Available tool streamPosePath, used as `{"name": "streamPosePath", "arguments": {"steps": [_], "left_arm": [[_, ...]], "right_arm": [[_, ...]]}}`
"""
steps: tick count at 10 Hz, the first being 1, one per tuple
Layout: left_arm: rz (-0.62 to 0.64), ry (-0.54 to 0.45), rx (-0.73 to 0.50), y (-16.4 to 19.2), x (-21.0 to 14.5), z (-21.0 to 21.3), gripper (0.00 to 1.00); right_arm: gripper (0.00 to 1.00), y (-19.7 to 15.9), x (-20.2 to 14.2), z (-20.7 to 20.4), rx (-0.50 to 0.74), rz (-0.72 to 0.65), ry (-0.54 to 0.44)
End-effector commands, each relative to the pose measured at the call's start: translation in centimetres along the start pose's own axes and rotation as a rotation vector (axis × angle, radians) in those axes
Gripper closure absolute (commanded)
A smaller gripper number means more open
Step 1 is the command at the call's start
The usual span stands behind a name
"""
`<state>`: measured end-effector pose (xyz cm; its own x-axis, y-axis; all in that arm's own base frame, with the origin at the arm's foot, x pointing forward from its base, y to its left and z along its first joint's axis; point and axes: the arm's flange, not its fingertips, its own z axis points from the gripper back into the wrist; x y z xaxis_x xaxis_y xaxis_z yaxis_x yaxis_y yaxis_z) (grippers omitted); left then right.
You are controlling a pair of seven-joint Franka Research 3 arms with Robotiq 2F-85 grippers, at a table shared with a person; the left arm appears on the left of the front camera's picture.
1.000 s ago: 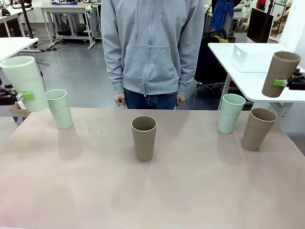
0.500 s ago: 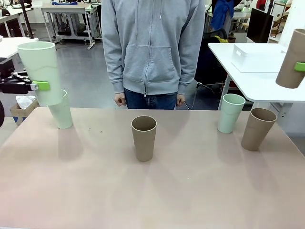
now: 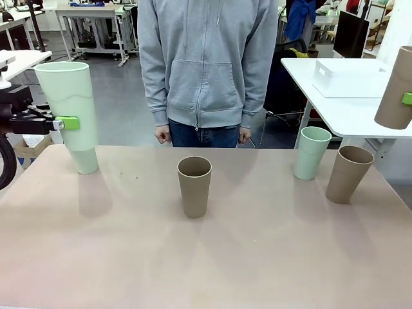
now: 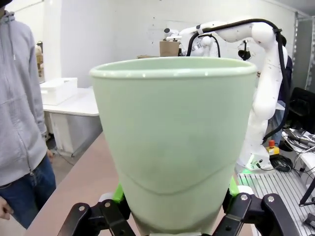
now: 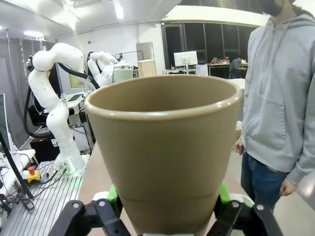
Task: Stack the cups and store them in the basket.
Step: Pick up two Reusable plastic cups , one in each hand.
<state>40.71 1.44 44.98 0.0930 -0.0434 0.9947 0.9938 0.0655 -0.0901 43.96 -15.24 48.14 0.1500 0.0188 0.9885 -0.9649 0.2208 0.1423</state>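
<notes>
Between left jaws, mint cup (image 3: 64, 103) clamped; right jaws seemingly clamp brown cup (image 3: 391, 84)

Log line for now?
left gripper: shut on mint cup, aloft | right gripper: shut on brown cup, aloft | table: four cups standing

Pale pinkish-beige table (image 3: 257, 257) with four cups standing upright and mouth-up on it, well apart from the near edge. Left mint cup (image 3: 85, 161) near the far left corner, only its lower part visible. Central taupe cup (image 3: 194, 187) alone in the middle. Right mint cup (image 3: 311, 153) towards the far right, with the right taupe cup (image 3: 348, 174) just beside it, slightly nearer, not touching. Beyond the right corner, a white side table (image 3: 360, 112) carries the white basket (image 3: 341, 78).
</notes>
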Motion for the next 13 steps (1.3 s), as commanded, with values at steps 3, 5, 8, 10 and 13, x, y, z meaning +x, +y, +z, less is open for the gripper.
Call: {"name": "streamPosePath", "arguments": {"steps": [3, 5, 8, 10, 13], "left_arm": [[-0.131, -0.087, -0.037, -4.0, -2.9, -5.5, 0.17], [-0.162, -0.103, -0.029, -6.1, -5.0, -7.5, 0.17], [-0.179, -0.079, -0.029, -8.0, -7.9, -10.0, 0.17], [-0.176, -0.038, -0.057, -8.4, -9.5, -10.9, 0.17], [-0.158, 0.013, -0.036, -10.0, -11.0, -10.1, 0.17]], "right_arm": [[0.15, 8.4, -2.0, -6.6, 0.033, 0.072, 0.002], [0.15, 12.9, -5.7, -10.3, 0.078, 0.054, 0.004], [0.15, 16.5, -11.2, -13.2, 0.057, 0.018, -0.008], [0.15, 16.9, -13.2, -14.4, 0.040, 0.018, -0.003], [0.15, 17.1, -14.2, -15.8, 0.054, 0.012, 0.006]]}}
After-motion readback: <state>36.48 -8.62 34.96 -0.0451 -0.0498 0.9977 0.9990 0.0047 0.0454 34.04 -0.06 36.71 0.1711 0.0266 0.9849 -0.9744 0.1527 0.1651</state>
